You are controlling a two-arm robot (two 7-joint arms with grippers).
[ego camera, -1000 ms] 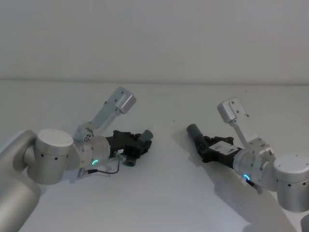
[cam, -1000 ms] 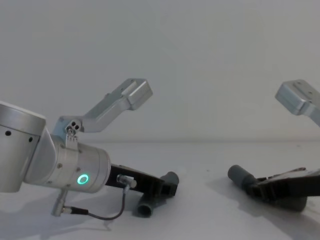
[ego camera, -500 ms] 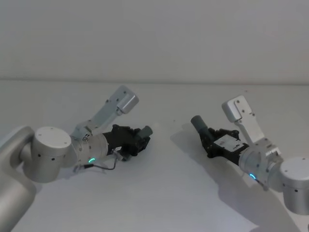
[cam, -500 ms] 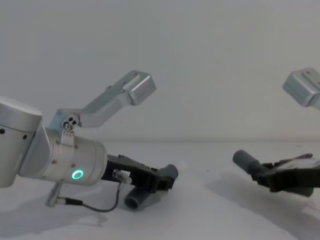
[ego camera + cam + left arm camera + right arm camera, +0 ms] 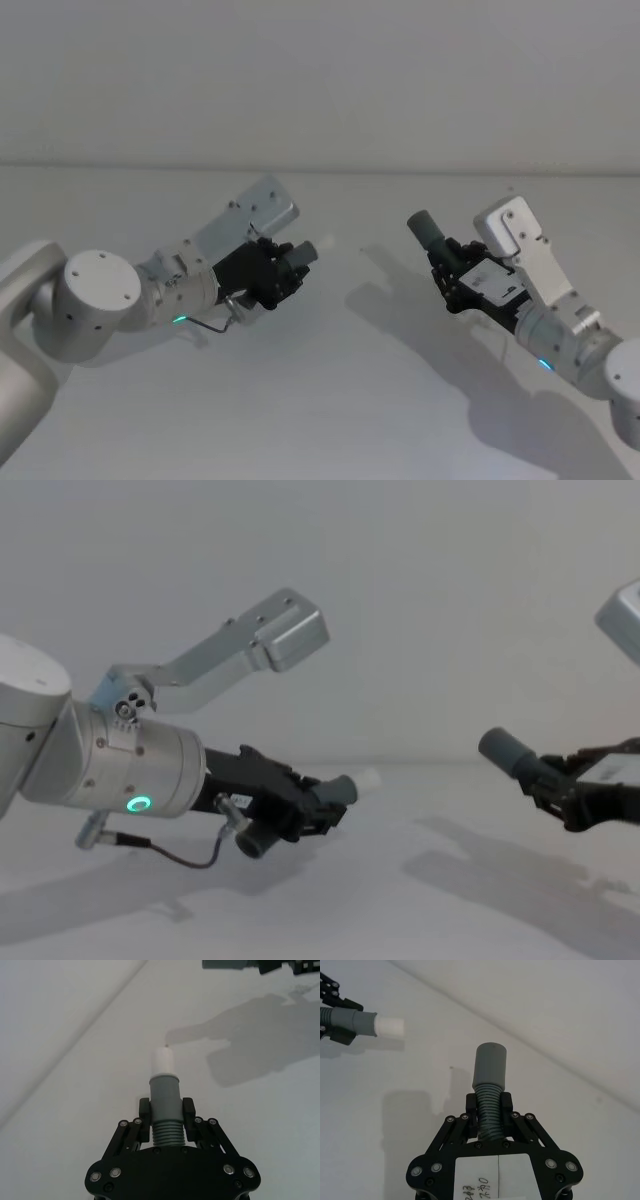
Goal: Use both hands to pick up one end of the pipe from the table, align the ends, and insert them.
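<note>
Black skeletal plastic left gripper (image 5: pixel 165 1116) is clamping the short dark grey ribbed hose piece (image 5: pixel 165 1132) between narrowly parted fingers. It is holding the piece clear above the left half of the plain matte white table (image 5: pixel 330 400), with the narrow white spigot tip (image 5: pixel 163 1061) pointing toward the table's middle. Black skeletal right gripper (image 5: pixel 489 1106) is pinching the longer corrugated grey hose piece (image 5: pixel 489 1116) the same way, raised over the table's right half. Its smooth grey cuff (image 5: pixel 490 1066) is angling toward the table's far middle.

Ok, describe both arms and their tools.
Left arm and right arm: silver-grey cylinders, light rings green on the left, blue on the right. Left tool and right tool: black skeletal linkages; the right bears a white handwritten label. A thin cable loops under the left arm.
</note>
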